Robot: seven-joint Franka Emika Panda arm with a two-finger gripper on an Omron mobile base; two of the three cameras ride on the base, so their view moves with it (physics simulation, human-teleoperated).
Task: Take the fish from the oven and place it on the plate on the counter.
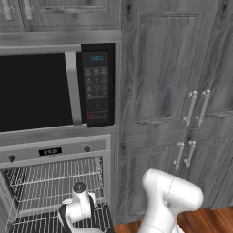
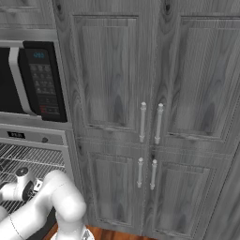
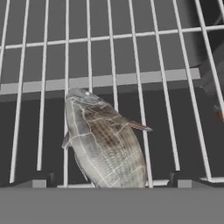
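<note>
The fish [image 3: 103,144], grey-silver with a brownish back, lies on the oven's wire rack [image 3: 131,81] in the hand view. It sits lengthwise between my fingertips [image 3: 41,181]. My gripper [image 3: 111,183] hangs open right above the fish's near end, with one finger on each side and no contact to be seen. The oven [image 1: 54,150] stands open below the microwave, and my wrist [image 1: 79,200] is in front of its cavity over the pulled-out rack. The plate and the counter are out of view.
A black-doored microwave [image 1: 45,86] with a keypad sits above the oven. Tall grey wooden cabinets [image 1: 168,91] with bar handles stand to the right. The oven's side rack guides [image 1: 13,182] are back in the cavity, clear of my hand. A wooden floor [image 1: 205,218] shows at the lower right.
</note>
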